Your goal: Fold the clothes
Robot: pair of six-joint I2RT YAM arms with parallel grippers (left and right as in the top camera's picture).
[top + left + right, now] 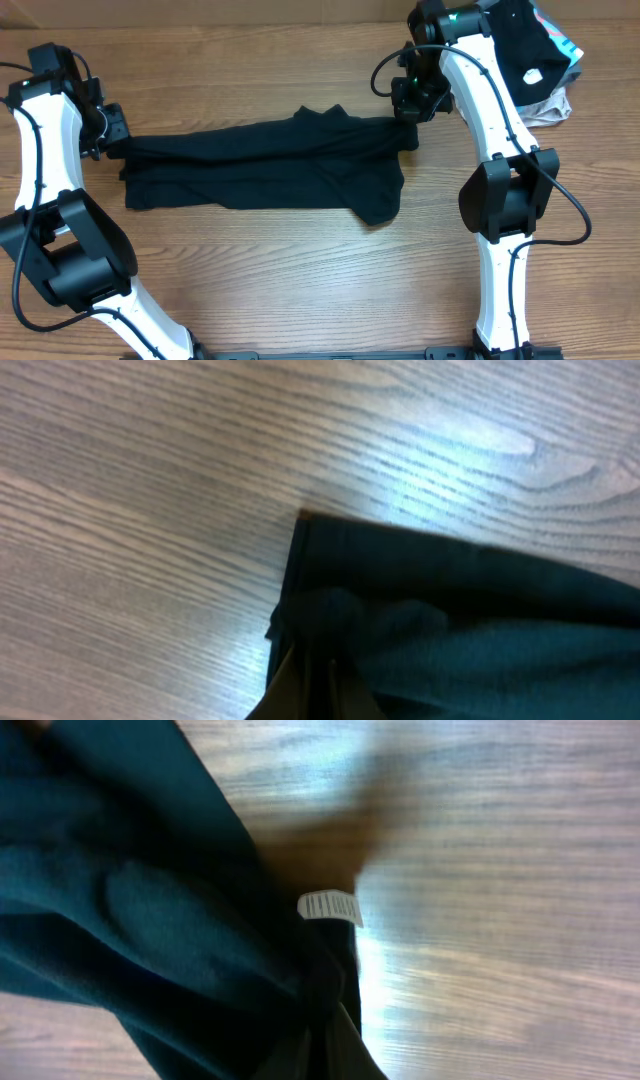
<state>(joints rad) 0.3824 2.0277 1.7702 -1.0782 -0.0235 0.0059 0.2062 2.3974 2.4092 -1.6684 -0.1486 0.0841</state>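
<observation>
Seemingly a robotics lab: two arms (480, 100) (white, black-jointed) over wooden table (300, 270).

a large black garment (265, 165) of thin soft fabric hangs partly raised between the grippers across the middle of the overhead frame, drawn out into a long horizontal band. its upper edge runs nearly straight, with a small peak right of centre. the lower edge is uneven and reaches lowest at the lower right corner. soft creases run along its length. in the right wrist view a small white label (330, 907) with fine print sticks out of bunched cloth near the frame's centre.
</observation>
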